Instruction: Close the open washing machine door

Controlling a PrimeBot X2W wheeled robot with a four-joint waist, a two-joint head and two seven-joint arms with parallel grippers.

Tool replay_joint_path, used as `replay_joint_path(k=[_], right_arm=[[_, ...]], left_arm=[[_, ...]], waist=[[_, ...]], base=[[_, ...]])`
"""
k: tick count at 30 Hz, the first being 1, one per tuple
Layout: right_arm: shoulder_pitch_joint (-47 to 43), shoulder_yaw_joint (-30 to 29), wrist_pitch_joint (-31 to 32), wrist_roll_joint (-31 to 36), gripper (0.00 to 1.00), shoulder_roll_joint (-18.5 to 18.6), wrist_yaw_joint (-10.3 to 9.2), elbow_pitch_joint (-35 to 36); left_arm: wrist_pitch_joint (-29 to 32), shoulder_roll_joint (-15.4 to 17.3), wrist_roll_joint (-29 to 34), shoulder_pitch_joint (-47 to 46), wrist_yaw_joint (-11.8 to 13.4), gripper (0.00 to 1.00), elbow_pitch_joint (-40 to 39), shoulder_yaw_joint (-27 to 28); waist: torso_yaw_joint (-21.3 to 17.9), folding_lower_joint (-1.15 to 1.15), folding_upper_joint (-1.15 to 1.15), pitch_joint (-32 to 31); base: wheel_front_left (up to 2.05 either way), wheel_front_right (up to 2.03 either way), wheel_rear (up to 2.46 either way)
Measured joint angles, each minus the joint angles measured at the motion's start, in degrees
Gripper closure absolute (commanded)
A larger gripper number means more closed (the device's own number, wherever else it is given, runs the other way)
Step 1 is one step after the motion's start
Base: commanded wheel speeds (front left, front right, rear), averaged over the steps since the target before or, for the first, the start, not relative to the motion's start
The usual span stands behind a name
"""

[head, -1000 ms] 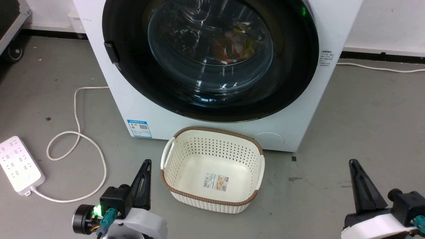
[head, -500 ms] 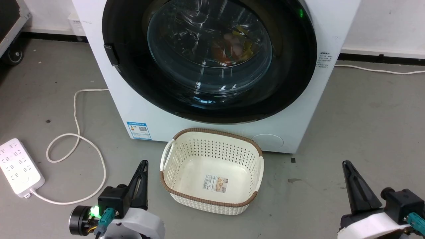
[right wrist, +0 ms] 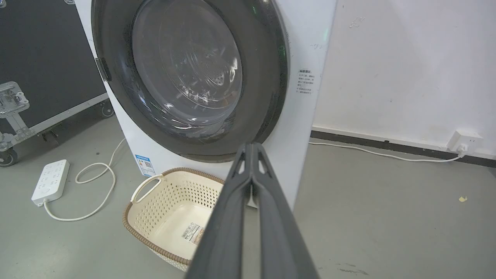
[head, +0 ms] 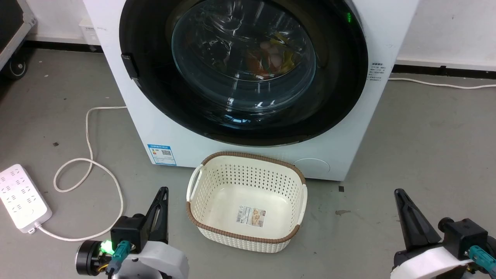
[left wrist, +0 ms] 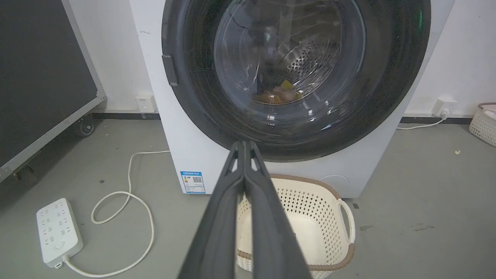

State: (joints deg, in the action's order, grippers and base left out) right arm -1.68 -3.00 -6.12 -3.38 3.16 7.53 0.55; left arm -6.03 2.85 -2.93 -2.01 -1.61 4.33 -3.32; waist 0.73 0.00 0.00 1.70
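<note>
My view has drifted slightly; door sits flush, left claw and right claw clenched empty beside the basket, floor open.

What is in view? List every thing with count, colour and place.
washing machine: one, white, against the wall
washing machine door: one, glossy black with glass window, closed against the machine's front
laundry: count unclear, orange, yellow and pink, behind the glass
basket: one, cream with brown rim, floor before the machine
power strip: one, white, floor at left
cord: one, white, looped on floor
wheeled case: one, black, far left
left hand: one, dark fingers shut, lower left
right hand: one, dark fingers shut, lower right
</note>
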Motion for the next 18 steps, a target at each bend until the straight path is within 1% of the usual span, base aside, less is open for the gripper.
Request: replay_joint_path(k=[18], right_arm=[[0.19, 1.07, 2.18, 1.29, 1.00, 0.00, 0.00, -0.13]], left_arm=[[2.08, 0.00, 0.83, 0.31, 0.45, 1.00, -1.42, 1.03]], waist=[[-0.26, 0.00, 0.00, -0.61]], base=[[0.00, 0.00, 0.00]])
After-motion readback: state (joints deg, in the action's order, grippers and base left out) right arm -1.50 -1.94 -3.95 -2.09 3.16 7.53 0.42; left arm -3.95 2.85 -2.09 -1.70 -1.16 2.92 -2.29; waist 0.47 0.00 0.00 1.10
